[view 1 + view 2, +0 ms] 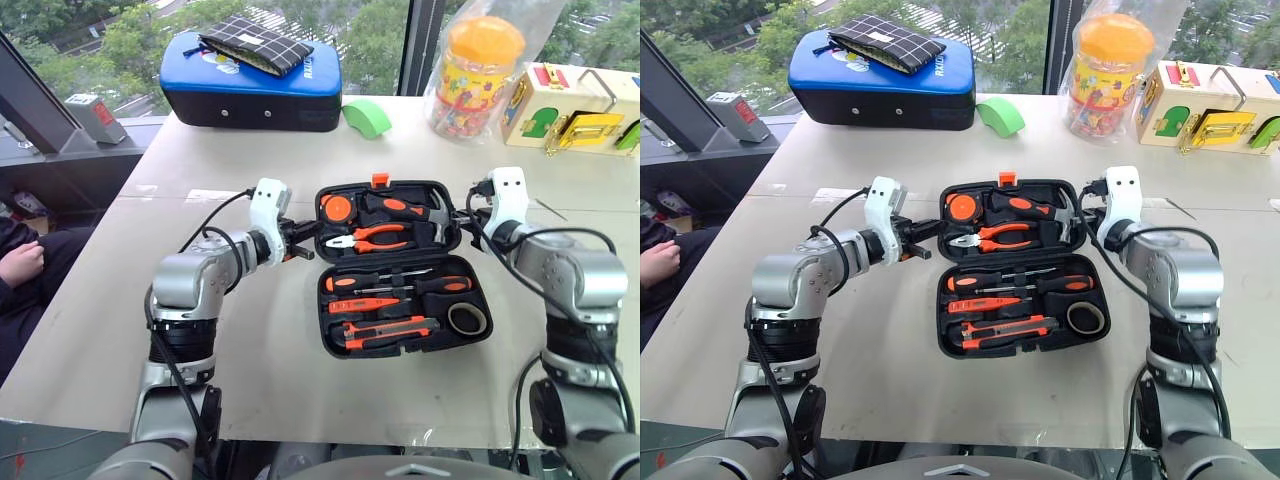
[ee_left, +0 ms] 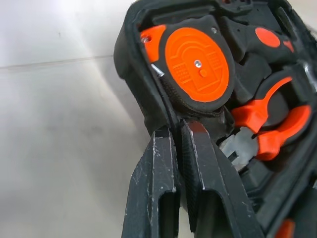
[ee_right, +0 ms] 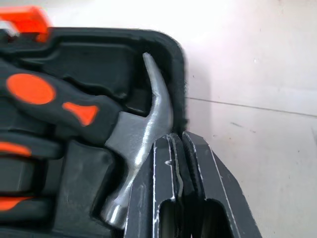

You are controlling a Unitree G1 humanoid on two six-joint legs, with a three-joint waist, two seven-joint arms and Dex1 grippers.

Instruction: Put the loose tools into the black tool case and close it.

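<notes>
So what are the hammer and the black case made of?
The hammer head looks like polished steel: it is silvery and shiny. Its handle seems black and orange rubber or plastic. The black case looks like matte moulded plastic, with tool-shaped hollows.

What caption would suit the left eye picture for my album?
Both shut grippers, left gripper and right gripper, flank the open black tool case, its tools slotted inside.

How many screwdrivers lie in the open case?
2: both orange-and-black-handled steel-shaft screwdrivers sit in the near half of the black plastic tool case, upper screwdriver just above lower screwdriver. Others may be hidden.
</notes>
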